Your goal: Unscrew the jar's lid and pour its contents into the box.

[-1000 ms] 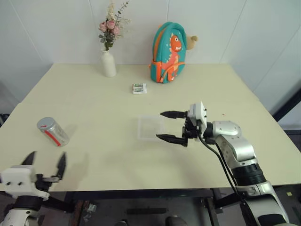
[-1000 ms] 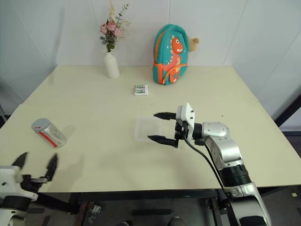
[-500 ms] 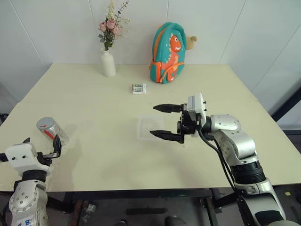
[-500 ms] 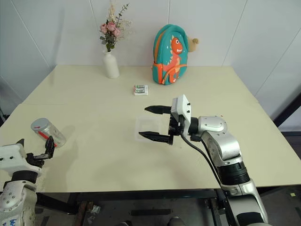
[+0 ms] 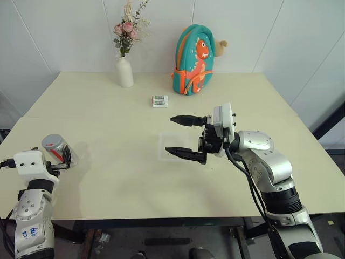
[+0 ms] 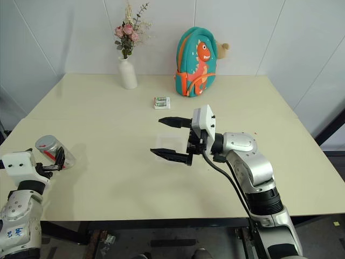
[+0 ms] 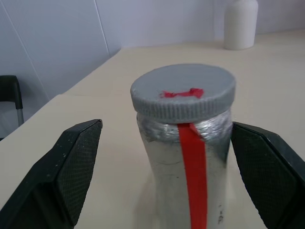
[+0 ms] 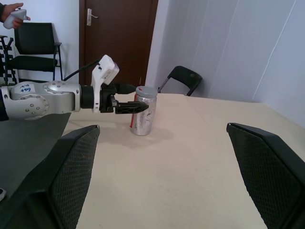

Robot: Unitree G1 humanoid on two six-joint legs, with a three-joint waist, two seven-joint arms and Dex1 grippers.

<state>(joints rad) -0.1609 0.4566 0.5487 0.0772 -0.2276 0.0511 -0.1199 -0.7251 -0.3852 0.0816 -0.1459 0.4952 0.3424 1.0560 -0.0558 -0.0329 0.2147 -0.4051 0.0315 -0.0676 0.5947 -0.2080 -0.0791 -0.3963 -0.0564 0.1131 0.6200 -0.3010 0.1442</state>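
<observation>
— Do we find any writing we can read?
— No. Blue handwritten marks stand on the left forearm (image 5: 31, 233), at the lower left of the frame, but we cannot make them out.
— And the white-and-green packet (image 5: 159, 100), upper middle?
— Its print is too small for us. The lid (image 7: 182, 93) bears a red smear, no letters.

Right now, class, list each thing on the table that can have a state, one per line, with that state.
jar: upright, between the open left gripper's fingers
lid: screwed on
box: lying flat, right gripper open above it
vase: upright, holding flowers
backpack: standing against the wall
</observation>
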